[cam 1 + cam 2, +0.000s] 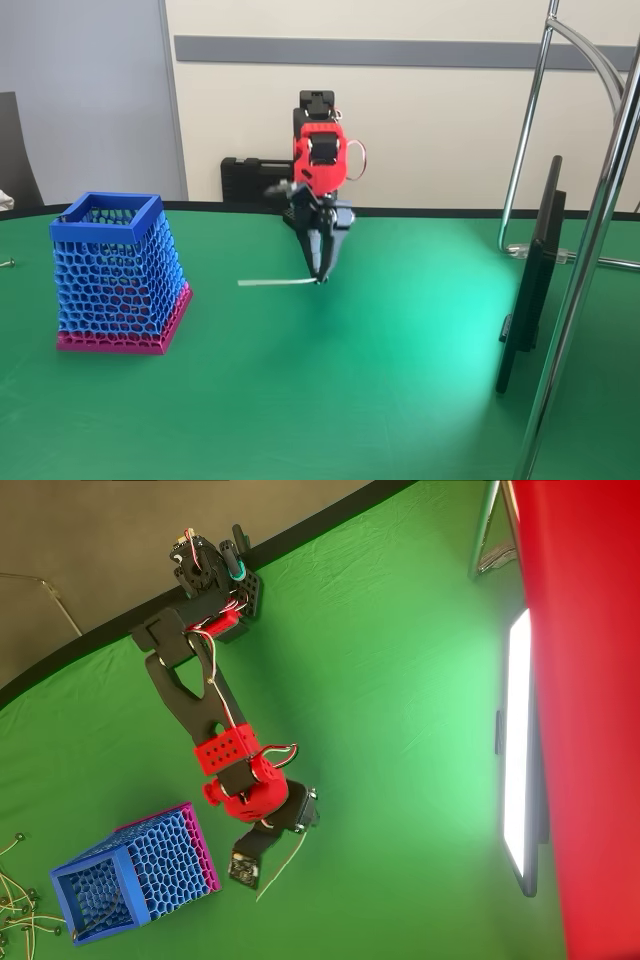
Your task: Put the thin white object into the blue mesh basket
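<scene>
One red-and-black arm (320, 160) reaches down over the green tabletop (380, 380), with its tool (320, 278) pointing at the surface. The tool is clenched on one end of the thin white object (275, 282), whose free length runs out level to the left in the fixed view, just above the tabletop. In the overhead view, the thin white object (283, 866) shows as a slender, slightly curved strip beside the tool, its far end extending toward the lower edge of the picture. The blue mesh basket (112, 270) stands upright on the tabletop, well apart from the tool, to the left in the fixed view; its magenta base band rests on the green surface. In the overhead view, the blue mesh basket (135, 880) lies at lower left, its open rim facing up. A dark flat panel (535, 280) stands on edge at the right.
</scene>
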